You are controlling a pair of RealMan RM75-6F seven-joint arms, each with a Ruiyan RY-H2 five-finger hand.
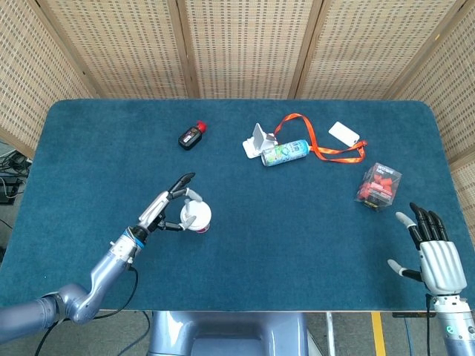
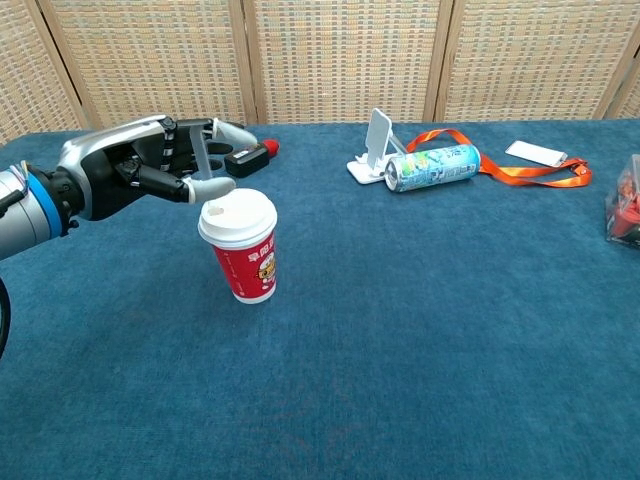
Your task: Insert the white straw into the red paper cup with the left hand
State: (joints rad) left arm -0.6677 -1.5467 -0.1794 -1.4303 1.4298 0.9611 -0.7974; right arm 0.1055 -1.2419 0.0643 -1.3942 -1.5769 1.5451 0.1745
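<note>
Head view: set high, looking steeply down, taking in the whole blue surface (image 1: 297,222) from far off, wicker screens along the top edge. Chest view: set low and near, looking down at a slant across the surface (image 2: 420,350) toward the screens. Shared by both: the left robot hand (image 1: 165,209) (image 2: 150,165), the red paper cup (image 1: 196,216) (image 2: 241,248) just beside it, the can (image 1: 285,152) (image 2: 432,166) well beyond.

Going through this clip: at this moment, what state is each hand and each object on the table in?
left hand: pinches the white straw above the cup lid
white straw: tilted, lower end at the lid
red paper cup: leaning slightly, white lid on
right hand: open, fingers spread, holds nothing
drink can: lying on its side
phone stand: propped up, nothing on it
</note>
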